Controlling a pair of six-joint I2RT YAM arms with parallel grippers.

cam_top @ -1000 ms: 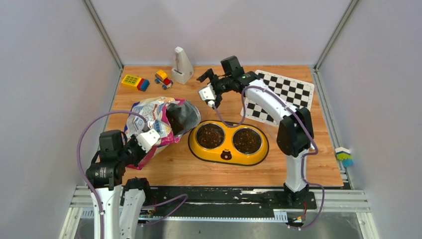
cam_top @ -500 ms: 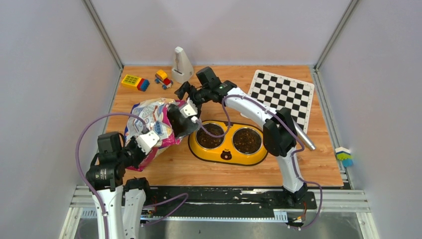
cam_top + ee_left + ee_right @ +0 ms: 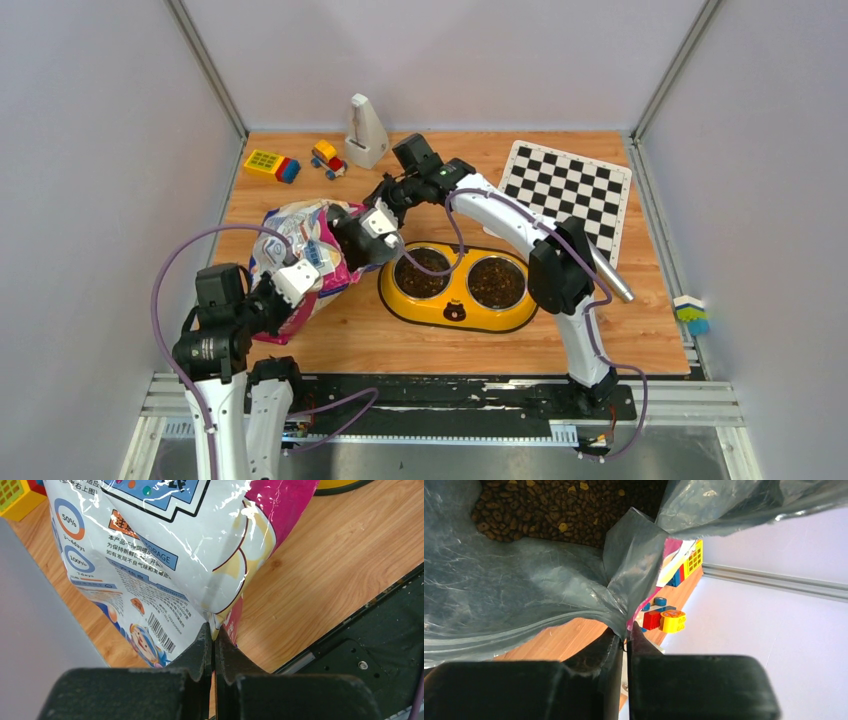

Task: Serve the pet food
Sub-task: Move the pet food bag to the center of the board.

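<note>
Now the right gripper (image 3: pixel 626 636) pinches the mouth rim of the bag (image 3: pixel 300 250), and the left gripper (image 3: pixel 213 641) is clamped on its bottom seam. Move the bag back slowly, keeping the mouth up and away from the feeder (image 3: pixel 458 312). The kibble (image 3: pixel 539 510) sits inside the bag, which lies on the table (image 3: pixel 620 335). Its long axis seemingly runs from near-left to far-right, mouth facing the feeder.

Glossy, crinkled plastic film with printed artwork on the bag (image 3: pixel 165 545); inside, a duller grey, creased lining (image 3: pixel 524 595). Matt, rough-looking dry kibble (image 3: pixel 549 505). Smooth wood-grain tabletop (image 3: pixel 325 565) with a low sheen. Glossy yellow plastic feeder (image 3: pixel 415 308). Smooth moulded-plastic toy blocks (image 3: pixel 263 161). Matt, flat checkerboard sheet (image 3: pixel 570 190), paper or card not distinguishable. Matt black, finely textured fingers (image 3: pixel 197 650) of the left gripper (image 3: pixel 212 632); matt black base plate (image 3: pixel 360 645).
</note>
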